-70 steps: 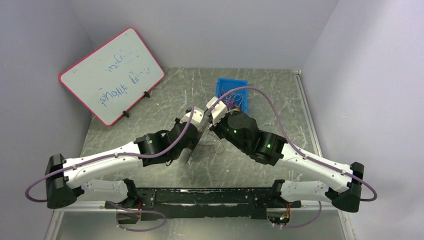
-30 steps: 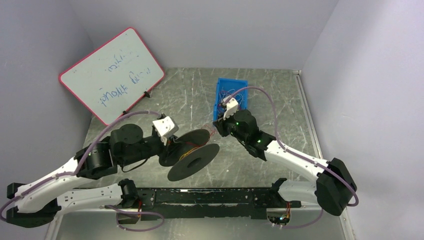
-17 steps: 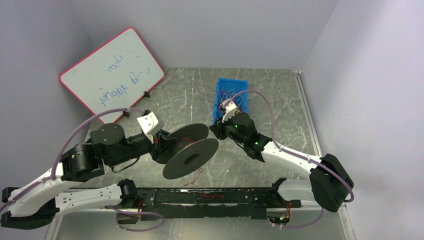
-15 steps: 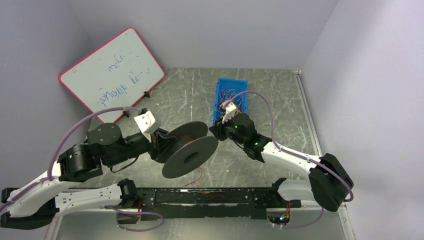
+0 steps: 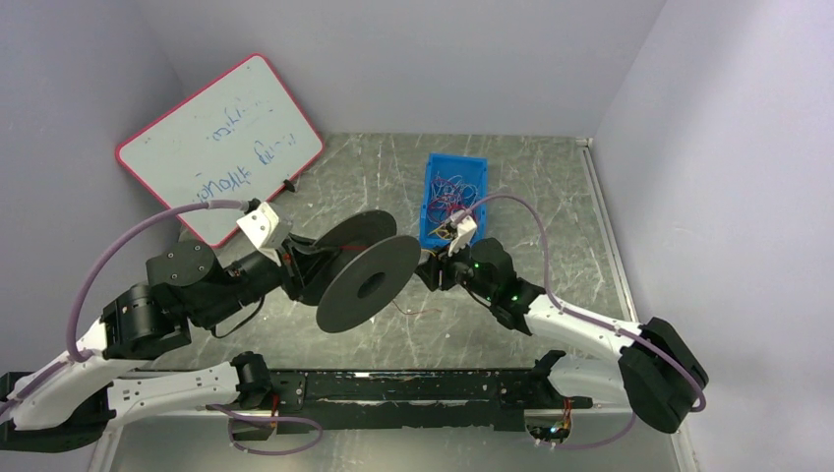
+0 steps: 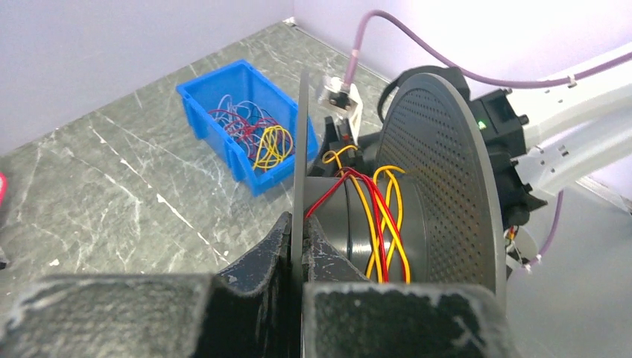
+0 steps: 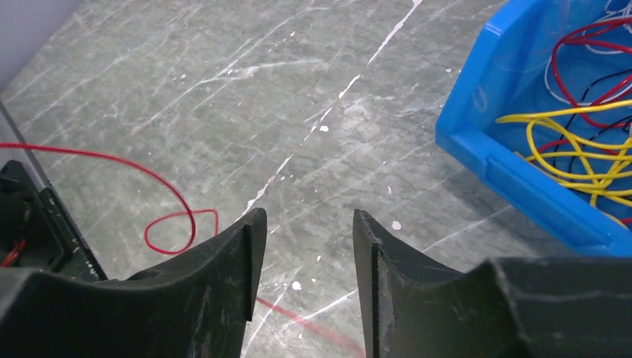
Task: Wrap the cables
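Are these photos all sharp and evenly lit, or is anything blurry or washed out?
Top view: soft, even light, faint shadows on the table, whiteboard writing too small to read. Left wrist view: spool and cables crisp, the left gripper at the bottom blurred, wall behind washed out. Right wrist view: table and red cable sharp; right gripper slightly soft.

Red cable [image 7: 97, 154] off left edge

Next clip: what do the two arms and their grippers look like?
The left arm and right arm have white links and bulky black joints, each trailed by a mauve cord. Small green lights glow on the right arm. The left gripper and right gripper have matte black, wedge-shaped fingers.
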Motion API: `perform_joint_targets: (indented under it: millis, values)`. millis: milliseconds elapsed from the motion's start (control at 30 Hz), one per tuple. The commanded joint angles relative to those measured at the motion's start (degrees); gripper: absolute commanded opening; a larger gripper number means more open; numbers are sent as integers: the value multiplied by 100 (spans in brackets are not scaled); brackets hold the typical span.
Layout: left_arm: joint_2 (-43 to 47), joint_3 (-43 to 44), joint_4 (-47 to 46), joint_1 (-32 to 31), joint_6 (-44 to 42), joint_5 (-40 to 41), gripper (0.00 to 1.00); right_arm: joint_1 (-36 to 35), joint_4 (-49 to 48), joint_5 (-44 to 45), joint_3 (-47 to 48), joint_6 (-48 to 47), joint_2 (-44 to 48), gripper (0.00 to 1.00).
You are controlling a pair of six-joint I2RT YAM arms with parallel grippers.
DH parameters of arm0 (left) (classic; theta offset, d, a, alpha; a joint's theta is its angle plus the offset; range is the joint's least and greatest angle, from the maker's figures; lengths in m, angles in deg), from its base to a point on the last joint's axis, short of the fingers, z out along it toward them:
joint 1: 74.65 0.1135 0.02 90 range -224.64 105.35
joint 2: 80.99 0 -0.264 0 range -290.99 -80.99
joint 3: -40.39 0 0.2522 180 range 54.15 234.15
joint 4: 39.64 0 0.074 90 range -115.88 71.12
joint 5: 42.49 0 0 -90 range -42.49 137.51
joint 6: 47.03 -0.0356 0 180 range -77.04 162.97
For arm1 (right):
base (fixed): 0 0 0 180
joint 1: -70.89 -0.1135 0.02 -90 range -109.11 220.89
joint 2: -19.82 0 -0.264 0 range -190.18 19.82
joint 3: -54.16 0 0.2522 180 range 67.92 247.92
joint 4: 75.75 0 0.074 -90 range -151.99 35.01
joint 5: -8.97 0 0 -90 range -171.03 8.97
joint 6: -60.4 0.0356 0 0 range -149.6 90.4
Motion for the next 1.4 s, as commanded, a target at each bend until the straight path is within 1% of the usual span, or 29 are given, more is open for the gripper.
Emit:
perform_joint_targets:
  millis: [0, 100, 233, 400, 567, 700, 1000, 1067, 1167, 1367]
  values:
    - [-12, 289, -835, -21, 15, 488, 7, 75, -314, -114, -192, 350, 263, 52]
    - [-47, 308, -965, -21, 9, 644, 7, 77, -496, -272, -328, 559, 370, 55]
    - [-138, 272, -1134, -21, 53, 904, 7, 70, -1145, -799, -556, 1040, 283, 57]
    - [-354, 255, -1319, -21, 85, 977, 7, 72, -2275, -1402, -710, 1706, -206, 57]
    - [-507, 274, -1514, -21, 81, 990, 7, 45, -3201, -1769, -744, 2200, -745, 58]
    - [-594, 283, -1649, -21, 68, 957, 7, -78, -3673, -1894, -692, 2465, -1170, 59]
    - [-672, 283, -1867, -21, 61, 922, 7, -400, -4372, -1624, -674, 2807, -1913, 57]
    - [-683, 284, -1900, -17, 56, 912, 7, -453, -4664, -1653, -695, 2972, -2117, 54]
    - [-683, 262, -1962, -21, 54, 961, 7, -542, -5131, -1724, -746, 3189, -2388, 42]
    - [-683, 194, -2092, -21, 111, 1545, 7, -640, -5524, -1769, -894, 3422, -2669, 5]
